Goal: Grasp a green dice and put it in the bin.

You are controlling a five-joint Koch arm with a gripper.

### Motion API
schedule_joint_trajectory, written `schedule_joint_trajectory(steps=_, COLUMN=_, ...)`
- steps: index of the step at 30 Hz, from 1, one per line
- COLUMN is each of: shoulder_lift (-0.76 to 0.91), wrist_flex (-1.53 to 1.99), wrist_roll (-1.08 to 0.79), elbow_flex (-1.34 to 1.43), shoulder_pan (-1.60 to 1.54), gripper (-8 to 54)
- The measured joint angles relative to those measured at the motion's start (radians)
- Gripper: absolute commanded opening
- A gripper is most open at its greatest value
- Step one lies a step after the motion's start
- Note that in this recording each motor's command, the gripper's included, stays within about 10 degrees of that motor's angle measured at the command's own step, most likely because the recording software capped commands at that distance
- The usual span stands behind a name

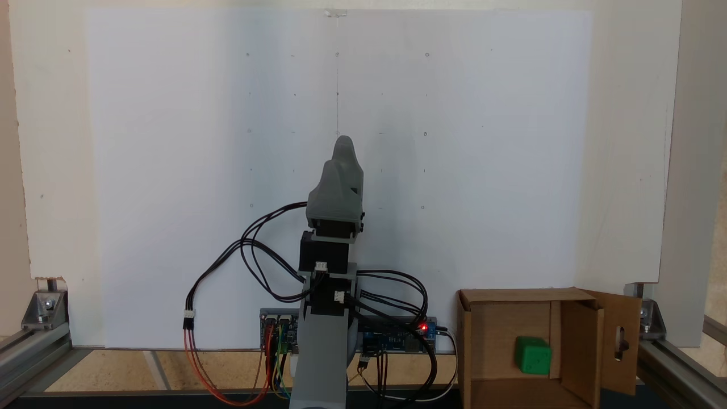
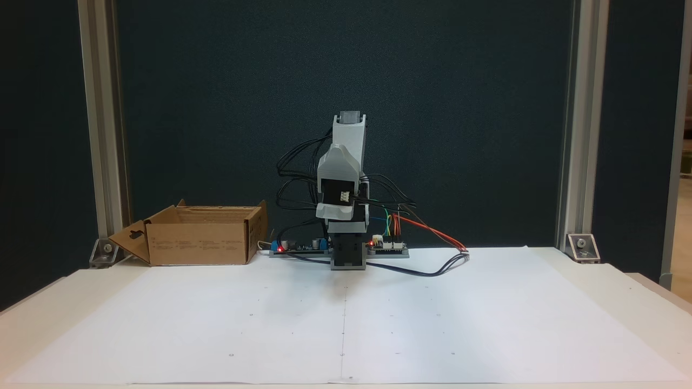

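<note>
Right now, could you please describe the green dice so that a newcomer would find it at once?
Find the brown cardboard box beside the arm's base. The green dice lies inside on its floor, the one bright green cube among brown flaps.

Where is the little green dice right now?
In a fixed view, the green dice lies inside the cardboard box at the lower right, beside an inner flap, right of the arm's base.

You see white paper sheet [image 2: 346, 319] with faint dot marks covering tabletop [image 2: 649, 294]. Dark backdrop panel [image 2: 459, 108] at 12 o'clock. Aluminium frame posts [image 2: 573, 124] at 3 and 9 o'clock, metal corner brackets [image 2: 581, 247] at their feet.
</note>
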State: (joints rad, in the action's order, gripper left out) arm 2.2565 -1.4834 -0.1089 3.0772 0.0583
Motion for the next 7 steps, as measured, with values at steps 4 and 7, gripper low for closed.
schedule_joint_trajectory(steps=4, shoulder_lift=0.0, wrist_flex=0.0, wrist_roll=0.0, elbow_flex=0.0, shoulder_pan=0.0, gripper=45.2)
schedule_joint_trajectory(steps=7, shoulder_lift=0.0, wrist_flex=0.0, wrist_roll=0.0, elbow_flex=0.0, shoulder_pan=0.003, gripper=45.2)
